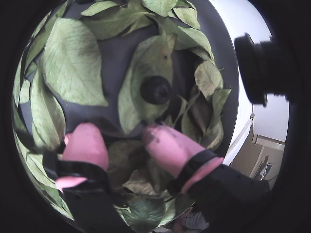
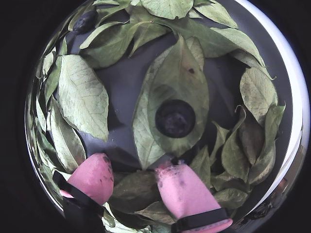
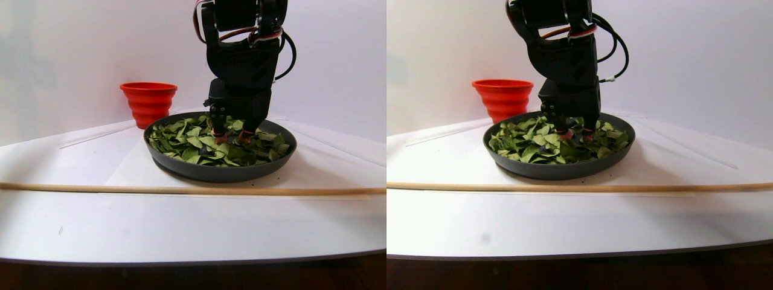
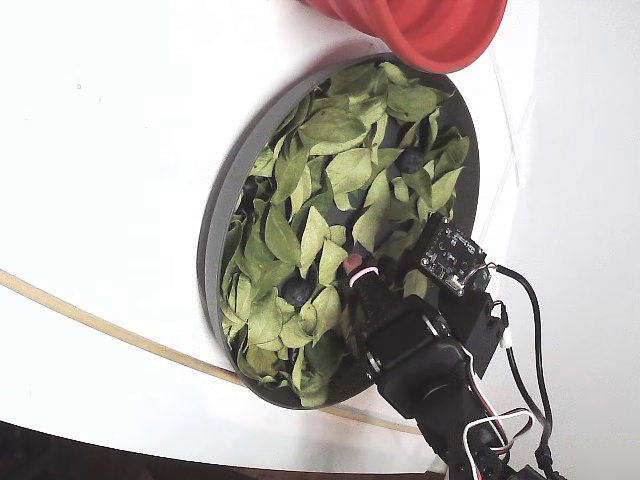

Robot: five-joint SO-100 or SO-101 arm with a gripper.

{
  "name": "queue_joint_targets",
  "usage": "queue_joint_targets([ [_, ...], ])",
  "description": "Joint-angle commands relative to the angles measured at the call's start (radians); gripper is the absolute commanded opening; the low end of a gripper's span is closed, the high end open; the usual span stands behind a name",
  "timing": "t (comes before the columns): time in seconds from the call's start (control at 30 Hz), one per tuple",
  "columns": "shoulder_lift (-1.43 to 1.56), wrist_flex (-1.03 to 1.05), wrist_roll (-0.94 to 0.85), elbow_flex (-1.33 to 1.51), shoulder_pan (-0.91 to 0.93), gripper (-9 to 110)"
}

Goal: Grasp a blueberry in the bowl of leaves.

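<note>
The blueberry [image 2: 175, 118] lies on a large green leaf near the middle of the dark-grey bowl [image 2: 286, 92], uncovered from above. In a wrist view it sits just beyond the two pink fingertips [image 2: 182, 187], nearer the right-hand one, and is not touched by either. In a wrist view from the other camera the same blueberry [image 1: 155, 90] shows above the right-hand pad. A second dark berry [image 2: 85, 20] lies at the upper left edge of that wrist view, partly under foliage.

The gripper [image 1: 124, 141] is spread apart, holding nothing; its tips rest low among the leaves [image 2: 82, 94], with bare bowl floor showing between leaves ahead of them.

In the stereo pair view the gripper [image 3: 230, 136] points straight down into the bowl [image 3: 217, 172], which is covered by the leaves [image 3: 193, 142]. A red ribbed cup [image 3: 148, 103] stands behind the bowl to the left, apart from it. A thin wooden rod [image 3: 181, 190] lies across the white table [image 3: 181, 229] in front of the bowl.

In the fixed view the bowl [image 4: 215, 250] stands just beside the red cup [image 4: 430, 30], and the arm enters from the lower right.
</note>
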Motion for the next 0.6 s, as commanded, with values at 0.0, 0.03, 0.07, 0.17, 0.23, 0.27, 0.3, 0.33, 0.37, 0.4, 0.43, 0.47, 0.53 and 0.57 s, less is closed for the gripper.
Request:
queue_joint_targets([
  [0.0,0.057,0.005,-0.006,-0.005,0.028,17],
  [0.03,0.058,0.006,-0.008,-0.005,0.029,17],
  [0.07,0.06,0.006,-0.008,-0.006,0.029,17],
  [0.17,0.077,0.02,-0.008,-0.006,0.029,17],
  [0.23,0.089,0.031,-0.006,-0.005,0.029,17],
  [0.27,0.094,0.032,-0.006,-0.005,0.029,17],
  [0.3,0.095,0.034,-0.006,-0.006,0.029,17],
  [0.33,0.098,0.034,-0.006,-0.006,0.031,17],
  [0.37,0.101,0.034,-0.008,-0.006,0.031,17],
  [0.4,0.103,0.034,-0.008,-0.006,0.031,17],
  [0.43,0.107,0.034,-0.009,-0.006,0.031,17],
  [0.47,0.11,0.034,-0.009,-0.006,0.032,17],
  [0.53,0.117,0.034,-0.009,-0.006,0.032,17],
  [0.57,0.121,0.034,-0.009,-0.006,0.032,17],
])
